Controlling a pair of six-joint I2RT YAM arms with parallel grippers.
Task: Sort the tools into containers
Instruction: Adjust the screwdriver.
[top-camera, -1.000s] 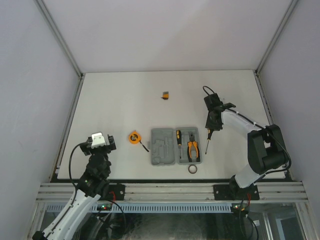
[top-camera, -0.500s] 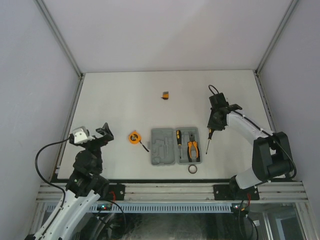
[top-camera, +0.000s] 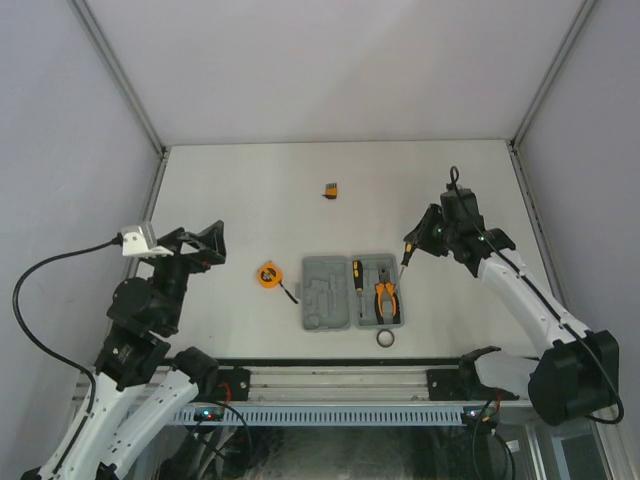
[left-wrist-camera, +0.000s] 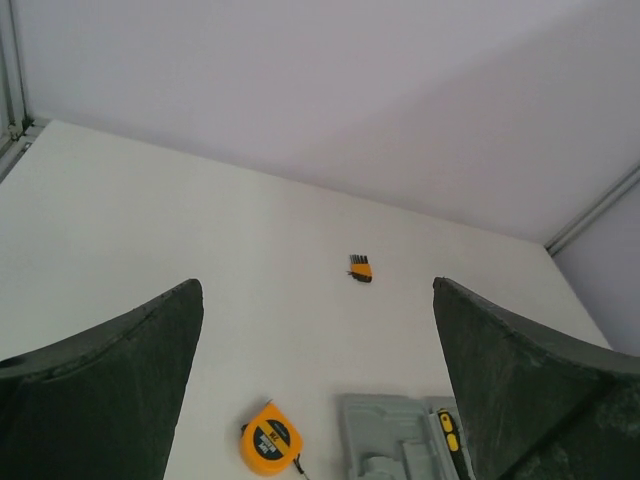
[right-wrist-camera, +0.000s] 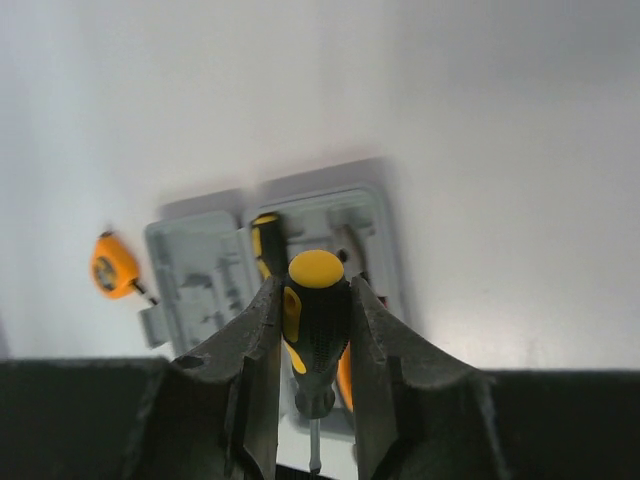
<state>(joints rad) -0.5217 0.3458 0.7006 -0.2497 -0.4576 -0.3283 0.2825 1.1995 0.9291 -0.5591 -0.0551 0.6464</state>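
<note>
The grey case lies open near the front of the table, with one screwdriver and the orange-handled pliers in its right half. My right gripper hangs to the right of the case, above the table, shut on the second black-and-orange screwdriver, whose handle end points toward the wrist camera. The round orange tape measure lies left of the case, the black ring in front of it, the tiny orange-black block farther back. My left gripper is open, raised at the left, holding nothing.
A metal rail runs along the near table edge. Pale walls close in the back and both sides. In the left wrist view, the tape measure, block and case show between the spread fingers.
My right gripper has lifted the screwdriver off the table and the arm has swung out to the right. The left arm has risen and turned, its gripper now higher.
</note>
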